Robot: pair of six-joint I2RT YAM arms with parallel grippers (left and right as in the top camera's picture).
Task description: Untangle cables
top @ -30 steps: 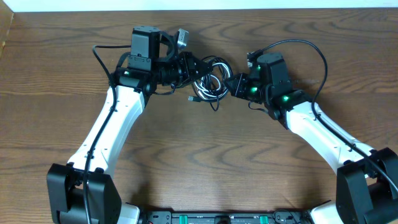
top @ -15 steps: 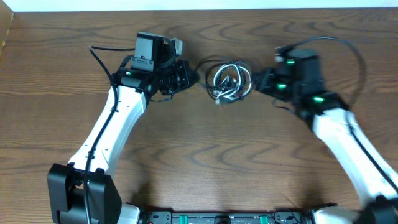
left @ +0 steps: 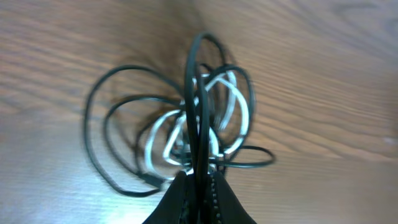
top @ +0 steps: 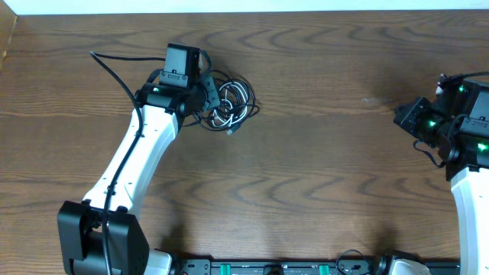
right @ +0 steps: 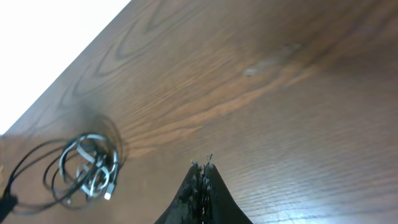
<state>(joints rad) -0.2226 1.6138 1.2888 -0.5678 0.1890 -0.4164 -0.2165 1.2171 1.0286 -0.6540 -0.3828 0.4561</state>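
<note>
Found the cables (top: 229,107) bunched in one loose tangle, white cord (left: 242,112) looped inside black cord (left: 188,93). Noted left gripper (left: 199,180) pinched on the black cord, right gripper (right: 204,167) closed empty, well apart.

The cables (top: 229,107) hang in one knot from the left gripper. At their 9 o'clock the left gripper (top: 208,98), pinched on the black cable (left: 198,93), blocks the way. The left arm (top: 137,153) bars the side toward 7 o'clock. From 12 round through 3 to 6 o'clock, bare wood gives open passage. The right gripper (right: 204,167), closed and empty, sits well apart at 3 o'clock.
</note>
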